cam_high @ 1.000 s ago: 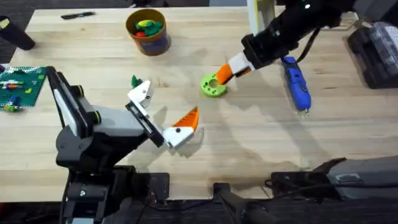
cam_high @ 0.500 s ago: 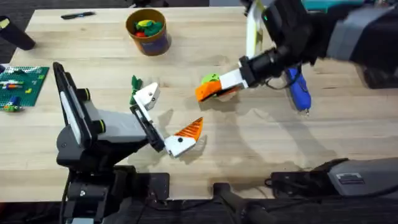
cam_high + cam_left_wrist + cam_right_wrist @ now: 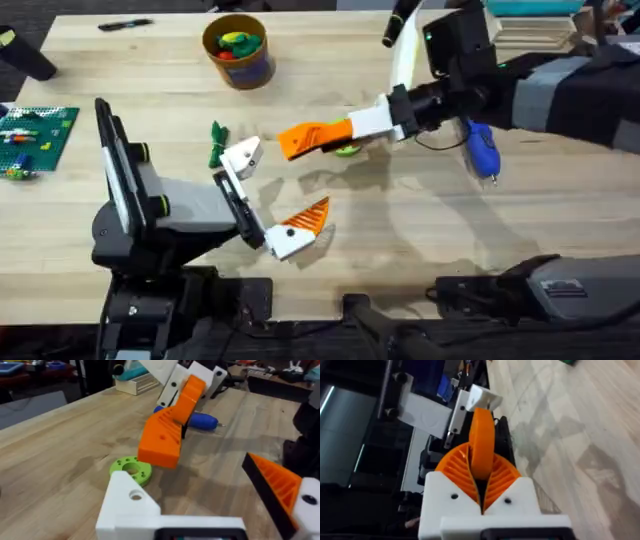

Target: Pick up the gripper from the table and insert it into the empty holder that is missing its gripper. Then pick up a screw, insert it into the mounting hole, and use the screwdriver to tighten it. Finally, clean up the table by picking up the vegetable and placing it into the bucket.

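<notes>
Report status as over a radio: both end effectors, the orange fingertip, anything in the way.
Right end effector shut on orange fingertip, held above table. Left end effector open, one holder bare. Green disc lies under the fingertip's path.

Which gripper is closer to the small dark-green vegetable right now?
Left. The left gripper has its bare white finger right beside the vegetable. The right gripper, jaws shut on the orange gripper, is farther, toward the table's middle.

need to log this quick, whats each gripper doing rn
Left gripper: open, holding nothing, one holder bare.
Right gripper: shut on the orange fingertip, carried above the table.
</notes>
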Controlling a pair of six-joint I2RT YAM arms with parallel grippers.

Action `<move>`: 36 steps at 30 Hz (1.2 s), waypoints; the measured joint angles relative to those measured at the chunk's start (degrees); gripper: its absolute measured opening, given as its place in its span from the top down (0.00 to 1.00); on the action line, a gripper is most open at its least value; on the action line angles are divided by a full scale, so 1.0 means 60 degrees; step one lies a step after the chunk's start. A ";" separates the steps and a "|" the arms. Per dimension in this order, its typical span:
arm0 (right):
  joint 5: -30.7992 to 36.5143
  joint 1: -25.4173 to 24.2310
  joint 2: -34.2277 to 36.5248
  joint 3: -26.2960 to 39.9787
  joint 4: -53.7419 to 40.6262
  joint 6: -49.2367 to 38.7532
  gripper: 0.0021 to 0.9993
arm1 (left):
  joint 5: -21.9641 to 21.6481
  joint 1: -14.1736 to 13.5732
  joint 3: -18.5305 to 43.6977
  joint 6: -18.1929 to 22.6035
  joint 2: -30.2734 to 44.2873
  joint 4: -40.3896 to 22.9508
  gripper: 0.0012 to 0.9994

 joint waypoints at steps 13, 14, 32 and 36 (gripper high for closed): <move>-0.0177 0.0917 0.0725 0.0000 0.1439 0.1509 1.00 | 0.0276 0.0000 0.0000 0.0101 -0.0004 -0.0042 0.01; -0.0182 0.0969 0.0797 0.0000 0.1531 0.1585 1.00 | 0.0276 0.0004 0.0000 0.0101 -0.0004 -0.0043 0.01; -0.0240 0.1184 0.0968 -0.0015 0.2923 0.2530 1.00 | 0.0193 0.0004 0.0000 0.0243 -0.0004 -0.0028 0.01; -0.0340 0.1246 0.1200 -0.0015 0.3008 0.2571 1.00 | 0.0164 0.0014 0.0000 0.0236 -0.0004 -0.0032 0.01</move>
